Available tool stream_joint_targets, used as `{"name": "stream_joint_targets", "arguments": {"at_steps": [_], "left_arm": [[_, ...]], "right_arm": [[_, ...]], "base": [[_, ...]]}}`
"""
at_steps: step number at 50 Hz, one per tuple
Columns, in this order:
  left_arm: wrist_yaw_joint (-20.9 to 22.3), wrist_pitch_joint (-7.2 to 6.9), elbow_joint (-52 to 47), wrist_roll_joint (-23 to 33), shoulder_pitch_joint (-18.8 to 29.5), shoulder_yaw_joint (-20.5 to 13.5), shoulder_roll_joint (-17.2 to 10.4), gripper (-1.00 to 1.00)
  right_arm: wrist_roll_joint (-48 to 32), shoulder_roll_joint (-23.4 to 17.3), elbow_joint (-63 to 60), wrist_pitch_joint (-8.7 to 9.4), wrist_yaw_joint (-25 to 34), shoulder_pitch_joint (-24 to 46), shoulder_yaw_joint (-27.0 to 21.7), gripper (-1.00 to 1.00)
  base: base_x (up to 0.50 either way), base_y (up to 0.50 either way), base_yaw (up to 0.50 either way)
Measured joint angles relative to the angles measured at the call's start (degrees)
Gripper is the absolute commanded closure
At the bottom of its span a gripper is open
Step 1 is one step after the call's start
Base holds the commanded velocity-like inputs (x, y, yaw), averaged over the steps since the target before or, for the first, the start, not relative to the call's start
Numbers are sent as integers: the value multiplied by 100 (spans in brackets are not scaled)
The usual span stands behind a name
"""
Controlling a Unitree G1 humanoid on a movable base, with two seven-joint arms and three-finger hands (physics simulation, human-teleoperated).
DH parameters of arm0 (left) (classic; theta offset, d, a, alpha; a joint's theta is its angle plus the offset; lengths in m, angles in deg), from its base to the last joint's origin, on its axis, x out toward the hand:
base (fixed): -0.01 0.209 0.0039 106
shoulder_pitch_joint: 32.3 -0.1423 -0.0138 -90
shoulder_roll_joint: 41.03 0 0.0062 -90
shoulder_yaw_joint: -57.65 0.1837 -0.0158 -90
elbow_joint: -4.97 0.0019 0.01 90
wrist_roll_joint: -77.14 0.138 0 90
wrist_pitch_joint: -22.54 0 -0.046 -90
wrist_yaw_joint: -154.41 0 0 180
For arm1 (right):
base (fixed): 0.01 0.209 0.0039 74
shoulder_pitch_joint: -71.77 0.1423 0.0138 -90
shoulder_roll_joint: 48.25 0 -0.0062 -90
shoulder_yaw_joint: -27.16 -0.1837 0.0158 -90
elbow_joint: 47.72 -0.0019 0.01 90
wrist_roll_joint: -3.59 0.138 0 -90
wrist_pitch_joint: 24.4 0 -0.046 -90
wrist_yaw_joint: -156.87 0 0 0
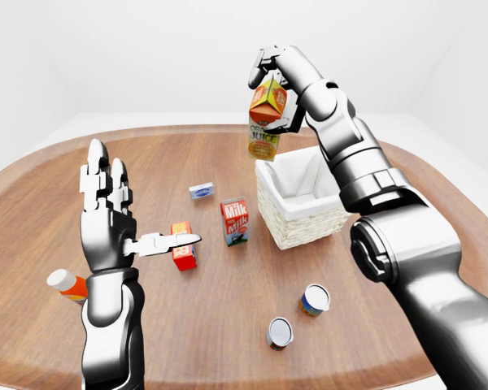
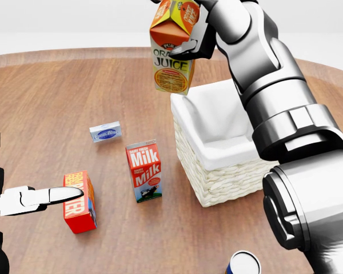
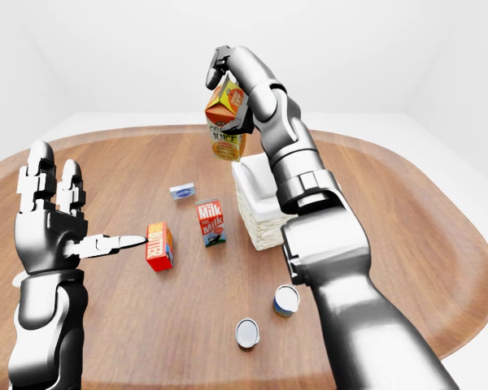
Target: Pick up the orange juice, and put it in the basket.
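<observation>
My right hand (image 2: pixel 188 31) is shut on the orange juice carton (image 2: pixel 171 57), an orange and yellow gable-top box. It hangs in the air just above the left rim of the wicker basket (image 2: pixel 217 177), which has a white liner. In the left-eye view the carton (image 1: pixel 266 122) hangs over the basket's (image 1: pixel 301 223) upper left corner. My left hand (image 1: pixel 118 223) is raised open at the left, with its fingers spread and its thumb pointing toward a red box (image 1: pixel 181 244).
On the round wooden table (image 1: pixel 228 325) stand a red milk carton (image 2: pixel 144 171), a red box (image 2: pixel 79 201) and a small blue and white packet (image 2: pixel 106 132). Two cans (image 1: pixel 315 299) (image 1: pixel 280 332) sit lower in the left-eye view. A bottle (image 1: pixel 67 283) lies at the left.
</observation>
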Motion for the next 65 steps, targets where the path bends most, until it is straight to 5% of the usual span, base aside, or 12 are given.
{"name": "stream_joint_targets", "arguments": {"at_steps": [65], "left_arm": [[0,0,0,0,0,0,0,-100]], "right_arm": [[164,-586,1016,20,-620,-72,-243,100]], "base": [[0,0,0]]}}
